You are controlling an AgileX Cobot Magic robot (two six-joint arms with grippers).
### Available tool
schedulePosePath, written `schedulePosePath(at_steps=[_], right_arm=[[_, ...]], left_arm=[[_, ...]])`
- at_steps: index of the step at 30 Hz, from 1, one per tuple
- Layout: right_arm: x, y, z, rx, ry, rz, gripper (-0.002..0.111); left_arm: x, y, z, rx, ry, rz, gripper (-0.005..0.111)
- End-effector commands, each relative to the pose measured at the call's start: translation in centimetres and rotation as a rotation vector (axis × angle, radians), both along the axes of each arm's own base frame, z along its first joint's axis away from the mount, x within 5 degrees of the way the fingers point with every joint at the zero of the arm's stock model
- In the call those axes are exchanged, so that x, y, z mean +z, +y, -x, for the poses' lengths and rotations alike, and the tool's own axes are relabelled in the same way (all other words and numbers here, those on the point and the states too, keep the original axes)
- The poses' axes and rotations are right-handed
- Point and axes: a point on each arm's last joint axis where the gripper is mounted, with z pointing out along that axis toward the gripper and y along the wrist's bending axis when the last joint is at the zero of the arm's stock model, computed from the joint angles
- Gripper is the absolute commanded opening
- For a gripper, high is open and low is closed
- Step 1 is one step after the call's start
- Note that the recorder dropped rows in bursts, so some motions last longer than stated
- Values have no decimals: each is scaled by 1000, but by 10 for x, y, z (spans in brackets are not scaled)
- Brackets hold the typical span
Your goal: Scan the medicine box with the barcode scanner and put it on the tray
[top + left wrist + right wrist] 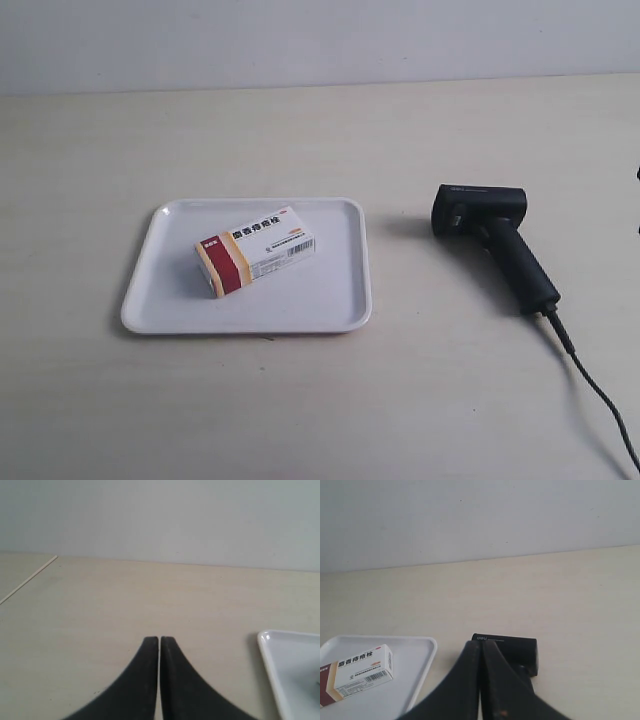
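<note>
The white medicine box [257, 251] with its dark red and tan end lies flat on the white tray [330, 300], barcode facing up. It also shows in the right wrist view as the medicine box [362, 674] on the tray [422, 665]. The black barcode scanner [493, 238] lies on its side on the table, right of the tray, cable trailing toward the front. My right gripper [480, 644] is shut and empty, held in front of the scanner [517, 650]. My left gripper [159, 640] is shut and empty over bare table beside the tray's corner [272, 655].
A pale wooden table [320, 410] carries everything, with a plain white wall behind it. A thin seam [27, 580] runs across the tabletop in the left wrist view. Neither arm shows in the exterior view.
</note>
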Motion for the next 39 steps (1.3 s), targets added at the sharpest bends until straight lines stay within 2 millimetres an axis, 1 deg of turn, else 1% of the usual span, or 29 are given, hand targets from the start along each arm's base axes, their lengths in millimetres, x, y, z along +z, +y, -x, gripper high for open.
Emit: schedulePosePath(at_steps=[1, 27, 29, 32, 34, 36, 39], right_arm=[[0, -1, 1, -7, -11, -4, 0], [2, -2, 0, -20, -24, -15, 0], [-5, -2, 2, -13, 1, -4, 0], [-18, -5, 7, 9, -14, 88, 0], [-23, -7, 11, 0, -9, 73, 0], [-28, -10, 17, -24, 2, 17, 0], [-38, -15, 27, -25, -24, 9, 0]], left_arm=[[-1, 0, 0, -5, 1, -1, 4], [-1, 0, 0, -5, 1, 1, 4], [-1, 0, 0, -5, 1, 1, 4], [-1, 0, 0, -5, 1, 1, 4], [-1, 0, 0, -5, 1, 1, 4], [-1, 0, 0, -5, 1, 1, 4], [-1, 0, 0, -5, 1, 1, 4]])
